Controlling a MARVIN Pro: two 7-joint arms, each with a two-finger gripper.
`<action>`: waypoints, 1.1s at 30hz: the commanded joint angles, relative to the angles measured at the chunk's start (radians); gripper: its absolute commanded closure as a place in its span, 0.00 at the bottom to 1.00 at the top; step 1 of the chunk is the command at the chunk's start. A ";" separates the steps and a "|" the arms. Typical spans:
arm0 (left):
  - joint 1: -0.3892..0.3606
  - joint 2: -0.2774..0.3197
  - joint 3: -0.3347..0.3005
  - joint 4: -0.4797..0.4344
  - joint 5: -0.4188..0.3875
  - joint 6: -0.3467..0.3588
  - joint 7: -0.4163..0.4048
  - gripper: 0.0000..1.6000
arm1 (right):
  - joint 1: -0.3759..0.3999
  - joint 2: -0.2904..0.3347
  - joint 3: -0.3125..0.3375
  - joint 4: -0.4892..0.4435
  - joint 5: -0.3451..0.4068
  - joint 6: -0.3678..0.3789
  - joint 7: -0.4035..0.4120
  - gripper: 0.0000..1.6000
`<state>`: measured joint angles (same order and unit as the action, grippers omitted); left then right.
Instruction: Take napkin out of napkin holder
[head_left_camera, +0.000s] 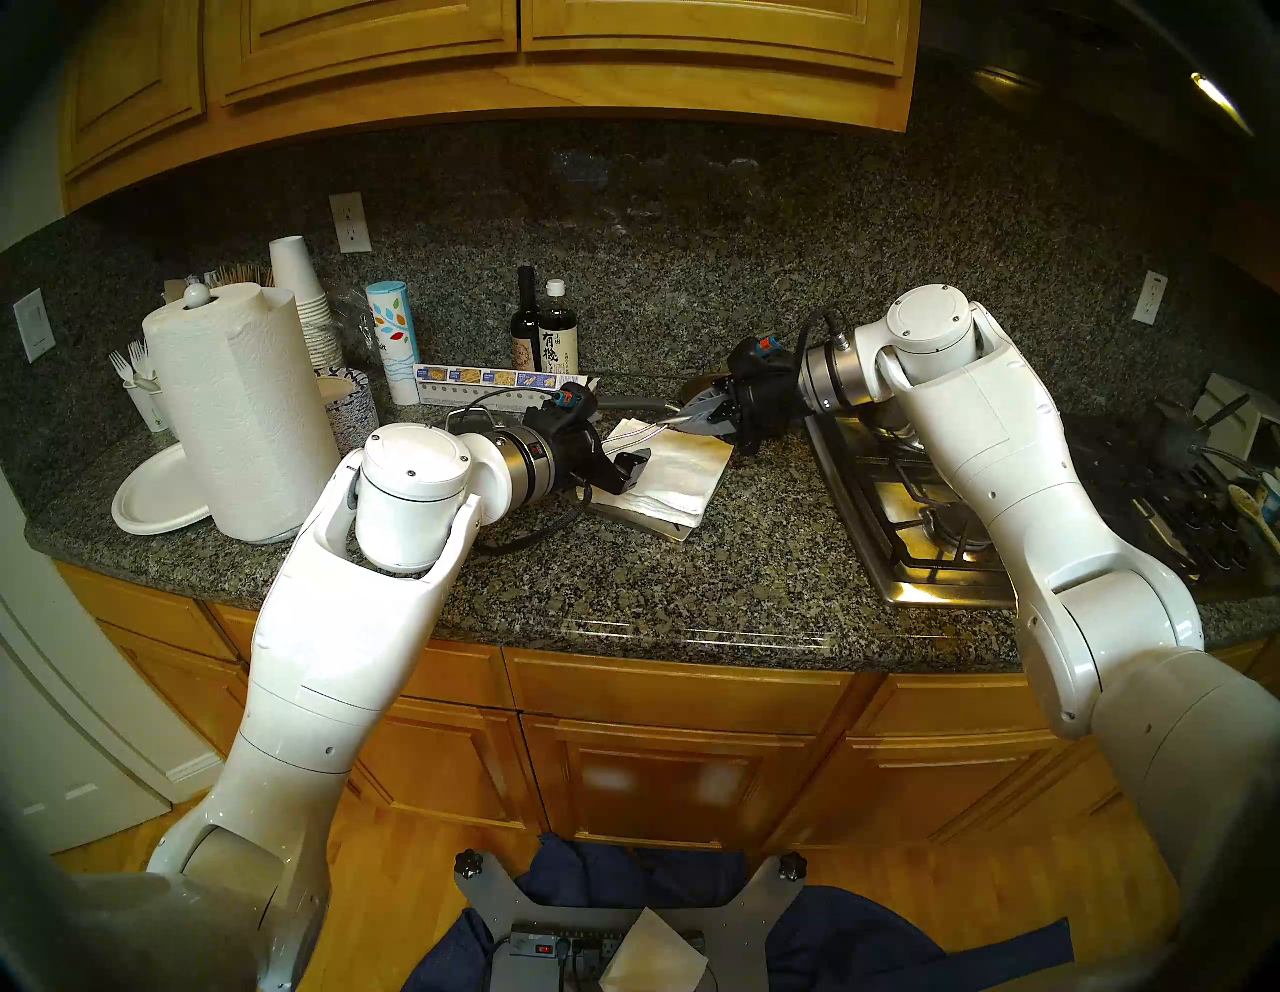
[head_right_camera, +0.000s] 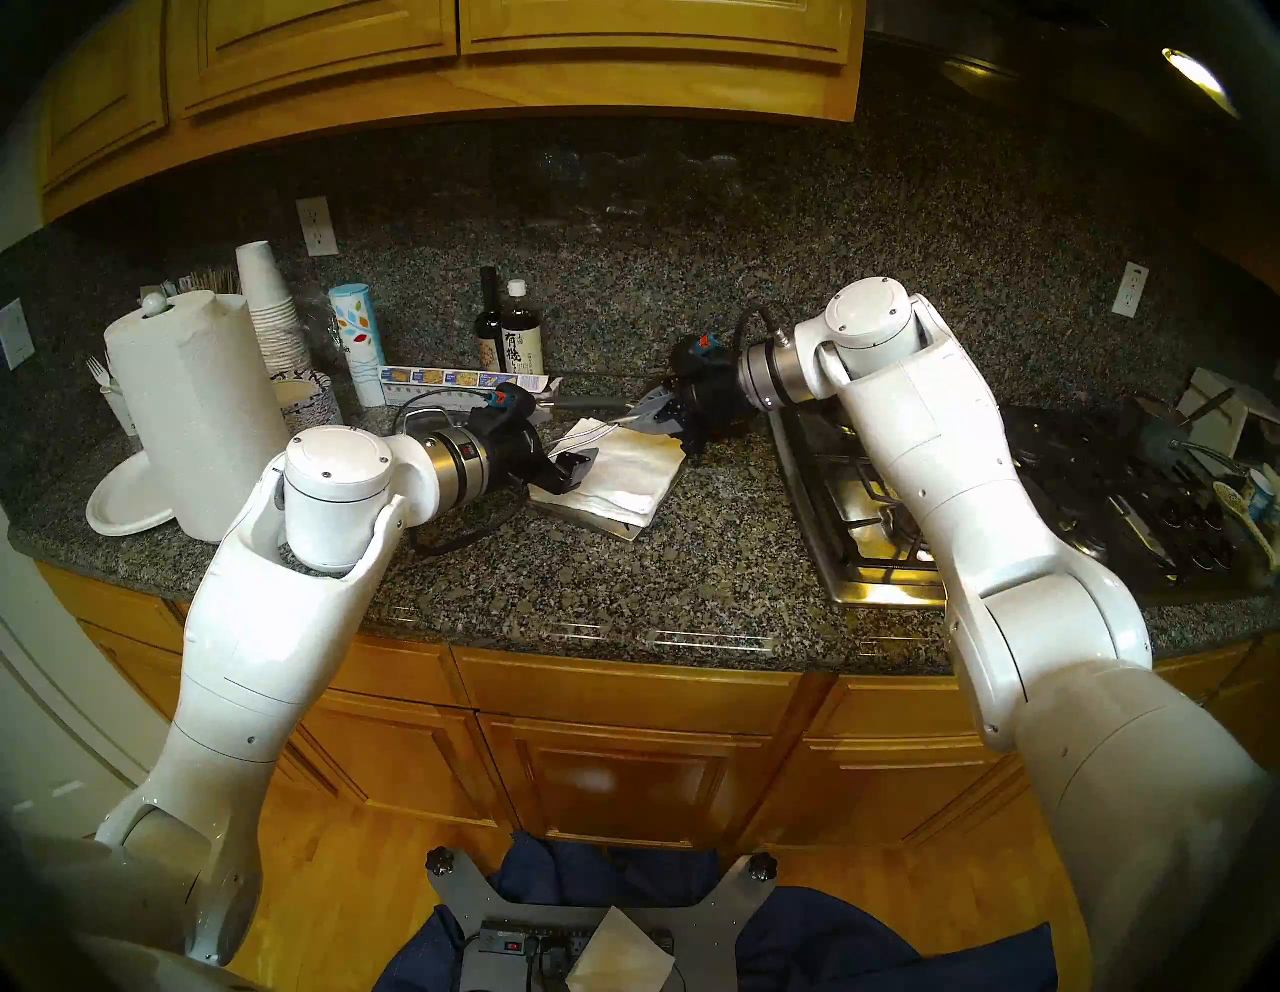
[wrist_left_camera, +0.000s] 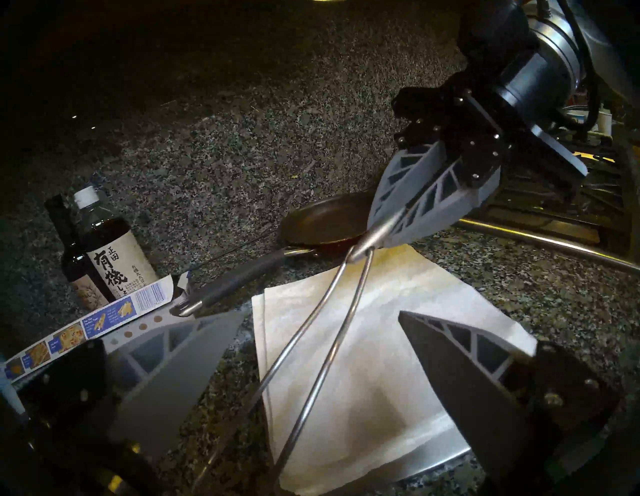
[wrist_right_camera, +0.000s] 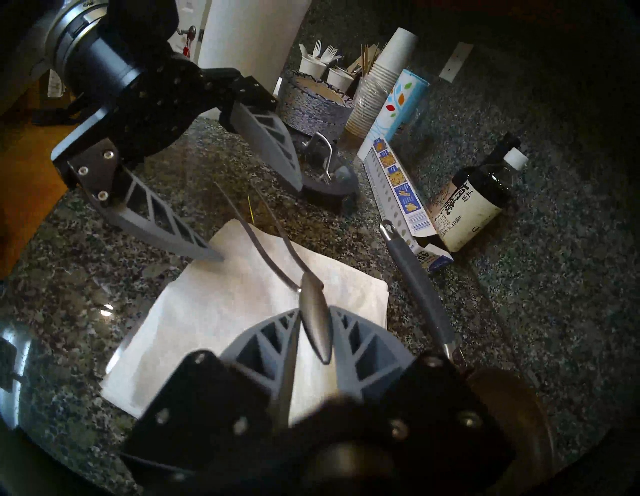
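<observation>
Head stereo left gives me the whole counter (head_left_camera: 623, 575): the napkin (head_left_camera: 668, 478) stack lies on the napkin holder (head_left_camera: 675, 532), whose steel plate shows only as a thin edge at the near side, left of the stove (head_left_camera: 900, 526). My left arm reaches in low from the left, and the left gripper (head_left_camera: 634, 467) sits over the stack's left edge. My right arm comes in from the right above the stove, with the right gripper (head_left_camera: 689, 415) at the stack's far corner. I cannot read either set of jaws from here.

Head stereo right shows nearly the same, and the paper towel roll (head_right_camera: 197, 409) stands well to the left.

Left wrist adds what the head views lack: the holder's wire arm (wrist_left_camera: 322, 332) is raised off the white stack, tilting up and away, and the right gripper's grey fingers are pressed together on its tip. My own jaws are spread wide, one finger over bare counter and the other over the napkin. A dark frying pan (wrist_left_camera: 325, 221) lies just beyond the stack's far edge.

Right wrist confirms the pinch: the leaf-shaped tip (wrist_right_camera: 315, 318) is clamped between my right fingers. One left fingertip (wrist_right_camera: 207, 254) shows against the napkin's corner, but it is well above it and does not touch. The stack looks thick, square and slightly creased.
</observation>
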<state>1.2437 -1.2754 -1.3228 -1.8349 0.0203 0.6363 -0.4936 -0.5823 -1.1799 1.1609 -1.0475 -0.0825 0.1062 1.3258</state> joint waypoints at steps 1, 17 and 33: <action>-0.058 -0.029 0.029 -0.011 0.044 -0.027 0.048 0.00 | 0.037 -0.009 0.027 -0.049 0.014 0.007 -0.017 0.70; -0.066 -0.061 0.159 0.006 0.250 -0.069 0.263 0.00 | 0.028 -0.016 0.034 -0.082 0.020 0.019 -0.017 0.68; -0.084 -0.058 0.157 0.057 0.336 -0.068 0.383 0.00 | 0.013 -0.008 0.045 -0.116 0.024 0.034 -0.013 0.60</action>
<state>1.2076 -1.3282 -1.1427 -1.7696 0.3343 0.5855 -0.1503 -0.5983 -1.1981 1.1776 -1.1201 -0.0717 0.1363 1.3169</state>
